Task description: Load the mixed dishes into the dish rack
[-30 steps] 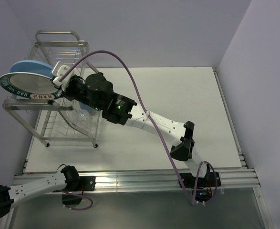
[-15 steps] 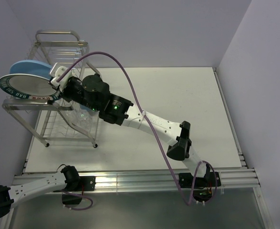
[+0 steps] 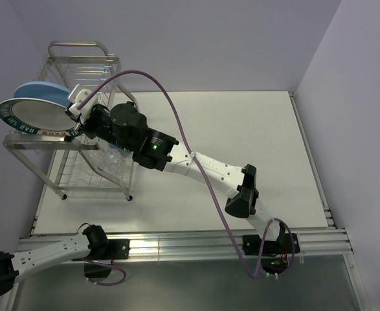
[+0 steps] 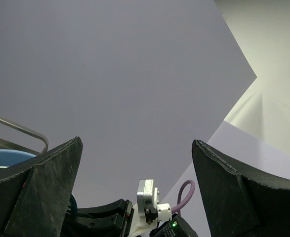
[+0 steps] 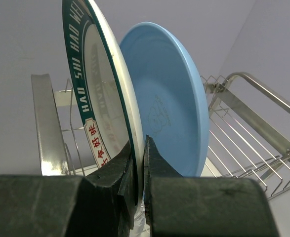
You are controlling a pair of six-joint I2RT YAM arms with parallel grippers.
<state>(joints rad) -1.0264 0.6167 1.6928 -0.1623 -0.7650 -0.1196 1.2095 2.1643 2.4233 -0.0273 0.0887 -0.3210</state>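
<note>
Now the right gripper (image 5: 138,148), clenched on the rim of the white lettered plate (image 5: 103,113), holds it upright at the upper tier of the dish rack (image 3: 92,65), just beside the light-blue plate (image 5: 169,108); the left gripper (image 4: 137,143) waits, jaws spread and empty. Slotting is judged in hand: the lower rim must next settle between wires before release. Since the earlier frame, plate and arm have edged left.

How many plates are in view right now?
2. The white plate with a dark lettered rim stands on edge in the right jaws at the silver wire dish rack's top; the plain light-blue plate stands right behind it. The arm could hide others.
</note>
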